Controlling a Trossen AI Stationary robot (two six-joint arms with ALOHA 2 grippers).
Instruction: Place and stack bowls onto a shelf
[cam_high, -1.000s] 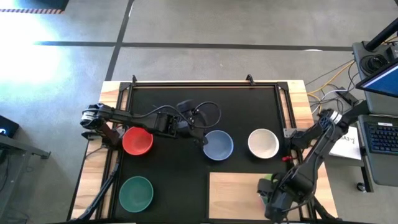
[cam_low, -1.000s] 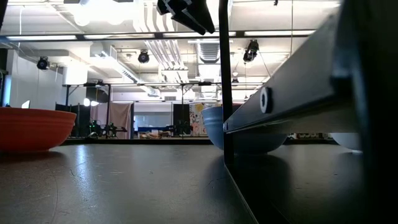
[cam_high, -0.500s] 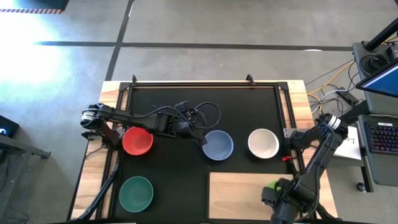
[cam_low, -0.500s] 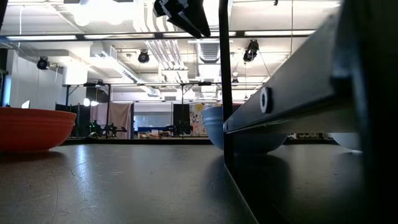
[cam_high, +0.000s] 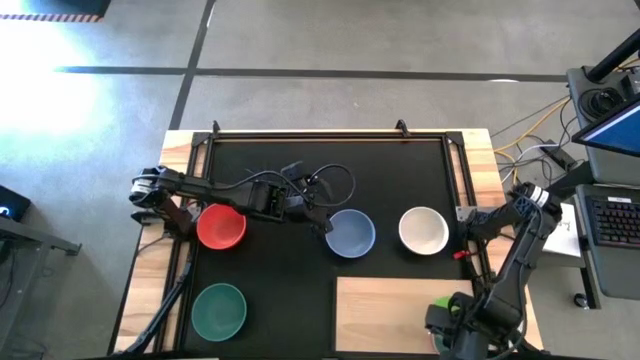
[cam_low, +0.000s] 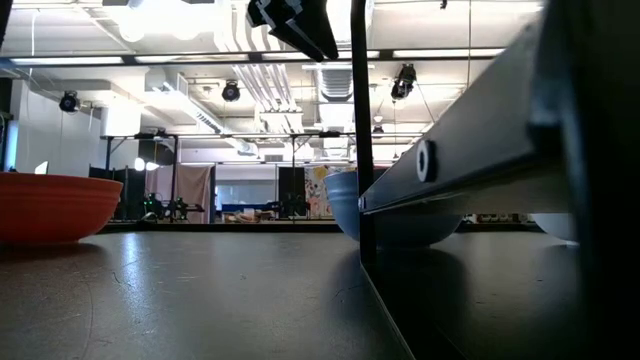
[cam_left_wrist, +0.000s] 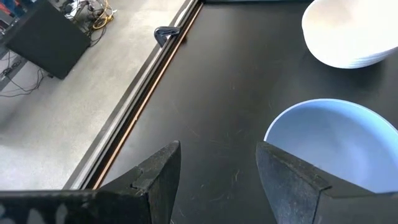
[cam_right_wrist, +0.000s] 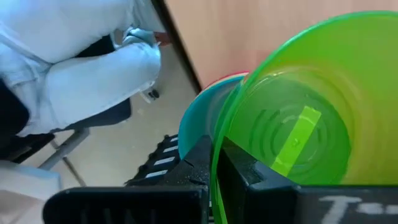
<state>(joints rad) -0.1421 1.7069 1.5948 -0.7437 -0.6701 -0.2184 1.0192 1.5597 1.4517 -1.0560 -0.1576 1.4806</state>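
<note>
Risking a slip: right gripper (cam_right_wrist: 214, 163) fingers pinching light green bowl (cam_right_wrist: 292, 106) rim only, lower right; left gripper (cam_left_wrist: 217, 168) fingers spread, empty, beside periwinkle bowl (cam_left_wrist: 336, 143).

Black mat (cam_high: 300, 290) (four bowls, shelf (cam_high: 385, 312))

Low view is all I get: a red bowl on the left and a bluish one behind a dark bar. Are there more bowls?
Observer: Yes, two more on the black mat: a white bowl and a teal-green bowl.
Operator: Is anything grabbing the bluish one?
Observer: No. The left end effector hovers open beside the periwinkle bowl, holding nothing.
Operator: And the other arm?
Observer: The right end effector is shut on a light green bowl, by the wooden shelf's right end.
</note>
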